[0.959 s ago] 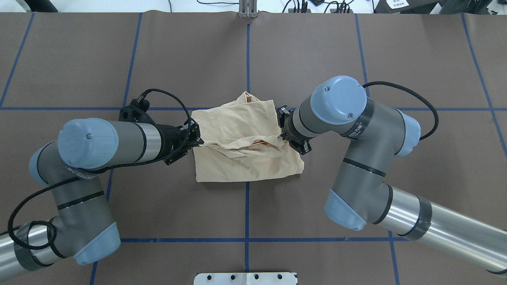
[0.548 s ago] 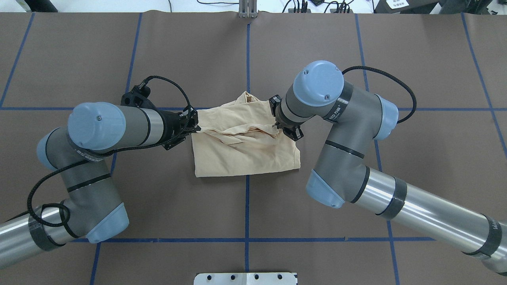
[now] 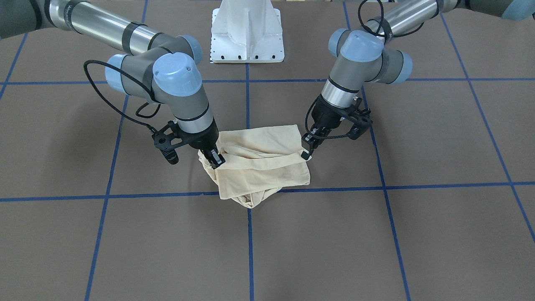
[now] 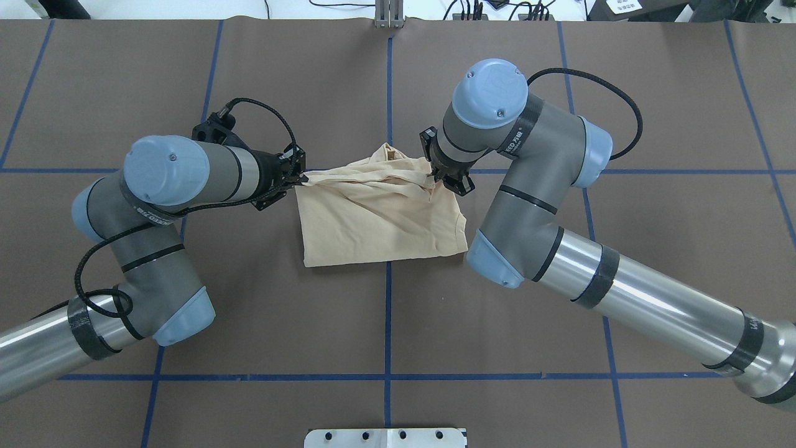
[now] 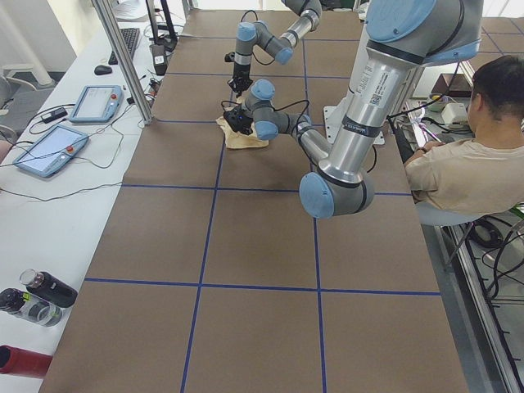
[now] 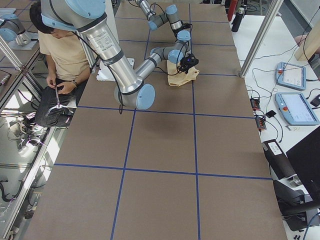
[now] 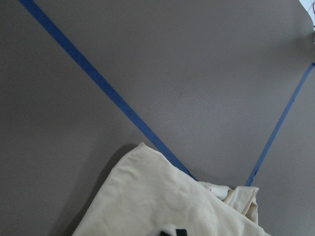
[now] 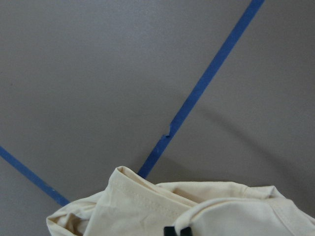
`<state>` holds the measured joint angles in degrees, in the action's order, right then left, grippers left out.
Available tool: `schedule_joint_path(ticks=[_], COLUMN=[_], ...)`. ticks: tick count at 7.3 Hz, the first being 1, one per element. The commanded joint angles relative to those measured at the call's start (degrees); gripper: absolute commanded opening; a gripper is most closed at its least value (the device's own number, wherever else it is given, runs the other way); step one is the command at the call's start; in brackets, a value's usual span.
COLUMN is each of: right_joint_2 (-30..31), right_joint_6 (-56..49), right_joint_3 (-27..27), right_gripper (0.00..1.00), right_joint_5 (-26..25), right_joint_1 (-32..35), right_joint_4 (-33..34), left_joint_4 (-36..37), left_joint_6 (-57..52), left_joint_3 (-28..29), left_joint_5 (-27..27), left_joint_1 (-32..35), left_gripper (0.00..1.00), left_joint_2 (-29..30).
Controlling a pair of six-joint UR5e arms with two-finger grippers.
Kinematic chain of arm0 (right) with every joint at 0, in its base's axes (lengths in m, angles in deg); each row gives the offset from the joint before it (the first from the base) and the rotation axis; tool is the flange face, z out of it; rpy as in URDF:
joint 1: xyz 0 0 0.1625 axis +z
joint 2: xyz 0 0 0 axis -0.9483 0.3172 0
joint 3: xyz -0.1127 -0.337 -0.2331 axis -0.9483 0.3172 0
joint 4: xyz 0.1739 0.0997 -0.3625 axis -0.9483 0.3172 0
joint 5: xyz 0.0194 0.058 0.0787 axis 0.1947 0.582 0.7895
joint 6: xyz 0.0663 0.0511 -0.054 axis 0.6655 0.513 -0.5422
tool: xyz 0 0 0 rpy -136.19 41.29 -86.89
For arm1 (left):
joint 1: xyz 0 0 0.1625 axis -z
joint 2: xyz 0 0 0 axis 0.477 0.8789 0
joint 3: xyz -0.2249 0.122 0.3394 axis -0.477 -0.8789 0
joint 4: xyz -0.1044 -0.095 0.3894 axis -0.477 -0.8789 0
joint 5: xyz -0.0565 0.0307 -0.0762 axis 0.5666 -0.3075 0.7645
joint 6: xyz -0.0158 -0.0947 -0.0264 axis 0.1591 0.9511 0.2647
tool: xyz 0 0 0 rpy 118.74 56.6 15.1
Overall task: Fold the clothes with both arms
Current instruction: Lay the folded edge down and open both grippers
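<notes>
The pale cream-yellow shirt (image 4: 379, 214) lies bunched and partly folded at the table's middle, print hidden. My left gripper (image 4: 303, 179) is shut on the shirt's left far edge. My right gripper (image 4: 431, 179) is shut on its right far edge. A taut fold of cloth runs between them, a little above the table. In the front-facing view the left gripper (image 3: 307, 154) is on the right and the right gripper (image 3: 217, 161) on the left of the shirt (image 3: 263, 169). Both wrist views show cloth (image 7: 162, 206) (image 8: 206, 211) at the bottom edge.
Brown table cover with blue tape grid lines (image 4: 388, 93). The white pedestal base (image 3: 247, 31) stands at the robot's side. A seated person (image 5: 467, 164) is beside the table. Tablets (image 5: 49, 147) and bottles (image 5: 41, 295) lie on a side bench.
Both grippers have moved away from the robot toward the shirt's far edge, carrying the gripped fold with them. The near part of the shirt now lies flatter.
</notes>
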<state>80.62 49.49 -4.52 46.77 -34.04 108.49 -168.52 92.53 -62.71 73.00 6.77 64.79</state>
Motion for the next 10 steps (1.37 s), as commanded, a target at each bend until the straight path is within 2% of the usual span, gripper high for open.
schedule_joint_path(ticks=[1,3,5,6,7,8,9,10], right_joint_2=[-2.5,-5.1,-5.6,-6.1,-7.8,-11.6,-12.8,-12.8], right_joint_6=[-1.7,-3.5,-4.7,-5.3,-7.8,-8.0,-10.6,-11.5], right_joint_3=[4.8,8.6,12.7,13.4,16.4,20.8,21.3,20.9], right_gripper=[0.00,0.00,0.00,0.00,0.99,1.00,1.00,1.00], right_joint_5=[0.1,0.1,0.1,0.1,0.1,0.1,0.7,4.4], right_joint_1=[0.2,0.4,1.7,2.4,2.6,3.6,5.8,7.5], right_joint_4=[-0.3,-0.8,-5.1,-5.1,-5.7,-6.0,-6.0,-5.9], left_joint_4=[-2.2,-3.6,-6.7,-6.8,-6.8,-6.9,-8.0,-8.7], left_joint_6=[-0.3,-0.4,-0.5,-0.5,-2.7,-3.3,-3.4,-3.4], left_joint_3=[4.7,7.0,9.9,10.1,11.6,13.7,14.6,14.6], left_joint_5=[-0.2,-0.4,-1.7,-1.7,-1.7,-1.7,-1.7,-1.7], left_joint_1=[0.3,0.3,0.9,1.7,2.5,3.9,5.2,5.7], left_gripper=[0.00,0.00,0.00,0.15,0.33,0.38,0.38,0.38], left_joint_2=[1.8,2.5,3.1,3.3,4.1,5.7,6.1,6.1])
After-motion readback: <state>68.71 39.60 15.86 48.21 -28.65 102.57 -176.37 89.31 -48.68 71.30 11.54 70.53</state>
